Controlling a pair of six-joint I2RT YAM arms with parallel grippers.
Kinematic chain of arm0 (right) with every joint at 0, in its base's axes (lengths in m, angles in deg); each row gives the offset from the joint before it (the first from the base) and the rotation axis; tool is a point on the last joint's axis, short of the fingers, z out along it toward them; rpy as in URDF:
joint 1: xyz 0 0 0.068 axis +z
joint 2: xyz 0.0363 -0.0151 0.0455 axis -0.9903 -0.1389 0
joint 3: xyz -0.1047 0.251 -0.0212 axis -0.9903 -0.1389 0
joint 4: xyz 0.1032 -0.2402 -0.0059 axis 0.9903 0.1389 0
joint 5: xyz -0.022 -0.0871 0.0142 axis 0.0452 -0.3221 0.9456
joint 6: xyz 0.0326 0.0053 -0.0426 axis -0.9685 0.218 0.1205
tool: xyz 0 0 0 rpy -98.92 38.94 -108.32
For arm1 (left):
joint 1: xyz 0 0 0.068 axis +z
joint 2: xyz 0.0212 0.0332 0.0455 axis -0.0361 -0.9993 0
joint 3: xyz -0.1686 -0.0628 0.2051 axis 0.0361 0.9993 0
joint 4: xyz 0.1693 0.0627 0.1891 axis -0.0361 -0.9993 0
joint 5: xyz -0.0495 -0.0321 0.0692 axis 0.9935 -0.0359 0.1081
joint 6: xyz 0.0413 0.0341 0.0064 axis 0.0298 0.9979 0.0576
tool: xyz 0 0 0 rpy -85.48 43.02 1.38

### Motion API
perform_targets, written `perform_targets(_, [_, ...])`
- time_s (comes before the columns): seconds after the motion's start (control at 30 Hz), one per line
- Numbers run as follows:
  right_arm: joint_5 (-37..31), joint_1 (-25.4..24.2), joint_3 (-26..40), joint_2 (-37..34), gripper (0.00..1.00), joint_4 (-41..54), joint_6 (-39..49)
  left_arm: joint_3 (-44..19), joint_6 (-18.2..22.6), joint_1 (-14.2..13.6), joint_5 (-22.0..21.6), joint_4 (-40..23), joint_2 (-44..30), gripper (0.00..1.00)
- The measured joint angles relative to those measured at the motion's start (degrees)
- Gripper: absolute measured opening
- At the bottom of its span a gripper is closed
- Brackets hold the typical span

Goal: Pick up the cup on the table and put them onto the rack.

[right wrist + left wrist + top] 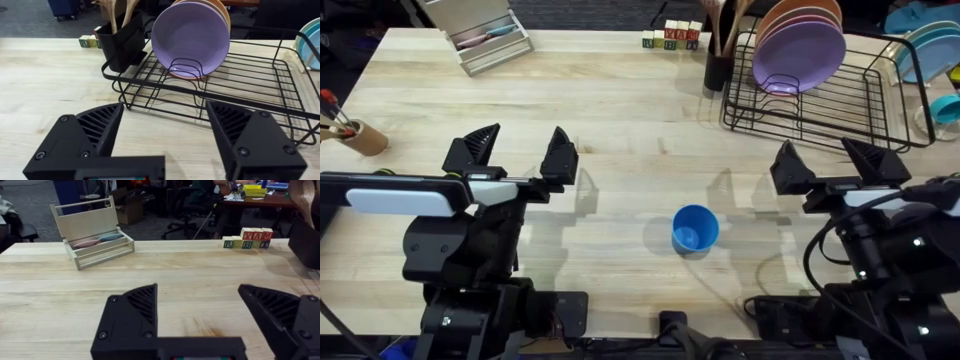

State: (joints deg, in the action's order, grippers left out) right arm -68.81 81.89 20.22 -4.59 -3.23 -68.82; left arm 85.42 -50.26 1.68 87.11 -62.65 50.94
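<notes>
Pickup hadn't started: cup (pixel 695 229) sat upright on the table (pixel 620 120), between both arms, nearer the right one. Left gripper (pixel 518 155) and right gripper (pixel 838 163) were both spread wide, holding nothing. Next move prob. needs the right gripper to drop onto the cup, then carry it to the rack (pixel 820 105). Plates (pixel 798 45) and utensil holder (pixel 718 70) crowded the rack's far end; near bars looked free.

Purple plate (pixel 190 38), alphabet blocks (pixel 248 238)
</notes>
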Motion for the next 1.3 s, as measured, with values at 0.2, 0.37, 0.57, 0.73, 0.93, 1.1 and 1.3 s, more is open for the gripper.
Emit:
perform_targets(0.2, [0.0, 0.0, 0.0, 0.0, 0.997, 0.3, 0.0, 0.0, 0.0, 0.0, 0.0, 0.0, 0.0, 0.993])
perform_targets(0.37, [0.0, 0.0, 0.0, 0.0, 0.997, 0.3, 0.0, 0.0, 0.0, 0.0, 0.0, 0.0, 0.0, 0.993])
perform_targets(0.57, [-1.0, 0.0, 0.1, 0.0, 0.997, 1.1, 0.6, 0.0, 0.0, 0.0, -0.7, -0.1, 0.0, 0.994])
perform_targets(0.73, [0.0, 0.1, 5.6, -0.5, 0.996, 11.6, 2.3, -3.6, -3.9, 0.0, 0.7, -9.2, -0.1, 0.993])
perform_targets(0.93, [-0.1, 0.1, 20.0, -8.1, 0.996, 19.7, 6.4, -16.9, -6.3, 0.0, 1.1, -14.3, -3.3, 0.993])
perform_targets(1.1, [-0.5, 0.1, 34.8, -18.8, 0.996, 22.6, 7.6, -29.7, -6.9, 0.0, 1.9, -18.4, -12.2, 0.993])
perform_targets(1.3, [-0.7, 0.1, 54.2, -38.1, 0.996, 31.5, 8.4, -51.8, -7.1, 0.0, 4.1, -30.2, -31.5, 0.994])
